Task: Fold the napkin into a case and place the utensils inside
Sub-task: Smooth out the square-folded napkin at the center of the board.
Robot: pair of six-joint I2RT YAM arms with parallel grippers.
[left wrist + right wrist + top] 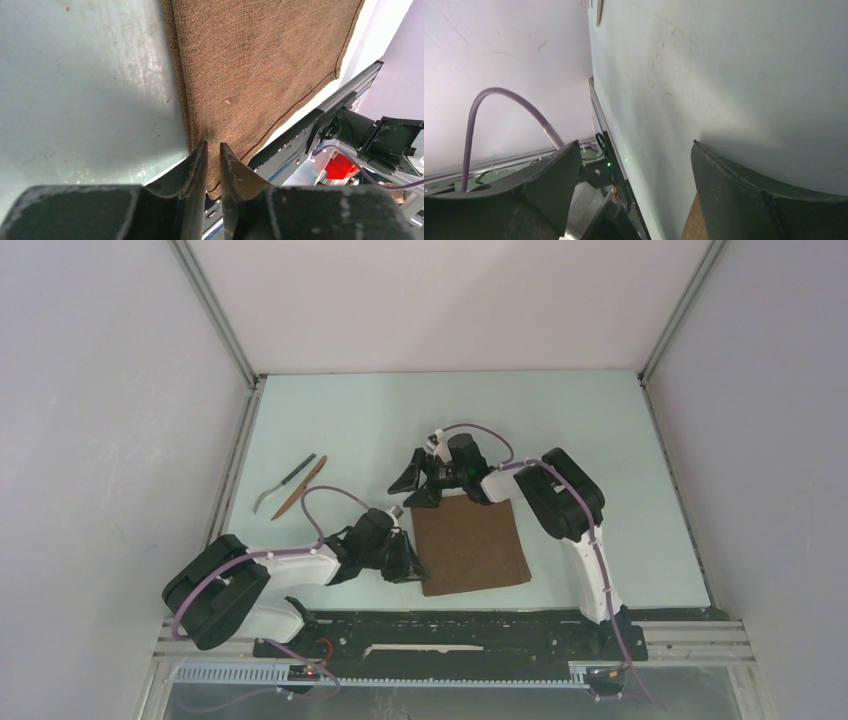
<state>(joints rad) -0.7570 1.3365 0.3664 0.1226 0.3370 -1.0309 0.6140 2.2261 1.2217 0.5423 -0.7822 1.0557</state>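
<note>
Two utensils (pixel 300 490) lie well left of the napkin (pixel 470 545), flat on the table (pixel 400 420).

Top: left gripper (pixel 405 560) at its left edge, right gripper (pixel 415 490) at its far-left corner.

Left wrist: jaws nearly together over the cloth's corner; can't tell if pinching.

Right wrist: jaws spread wide.

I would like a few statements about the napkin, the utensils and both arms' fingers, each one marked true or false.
1. The utensils lie on the napkin. False: they lie on the bare table, apart from it, to its far left.
2. The right fingers stand wide apart with nothing between them. True.
3. The left fingers are at the napkin's far right corner. False: they are at its near left corner.
4. The napkin lies flat on the table. True.
</note>
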